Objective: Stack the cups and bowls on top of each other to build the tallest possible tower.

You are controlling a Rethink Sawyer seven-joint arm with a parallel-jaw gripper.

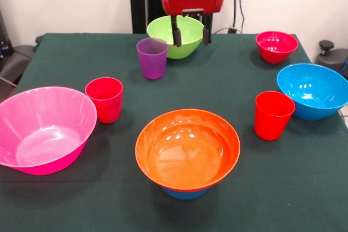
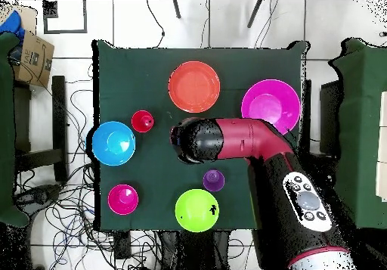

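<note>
Three cups, two red (image 1: 104, 99) (image 1: 273, 114) and one purple (image 1: 151, 57), look light, stiff and slick; pinching a rim wall seems safest. At 6 o'clock the orange bowl (image 1: 187, 148) caps a blue bowl (image 1: 185, 193). At 12 o'clock the end effector (image 1: 191, 32) hangs open and empty before the lime bowl (image 1: 163, 28), above the green-clothed counter (image 1: 234, 80).

- My arm (image 2: 249, 142) crosses the green table (image 2: 155, 78) from lower right; its black end sits near centre.
- Orange bowl (image 2: 194, 86) and large pink bowl (image 2: 270, 105) lie beyond it.
- Large blue bowl (image 2: 113, 143) sits beside a red cup (image 2: 142, 121).
- Purple cup (image 2: 213, 180) stands just beside the lime green bowl (image 2: 196, 210); small magenta bowl (image 2: 123, 199) lies apart.
</note>
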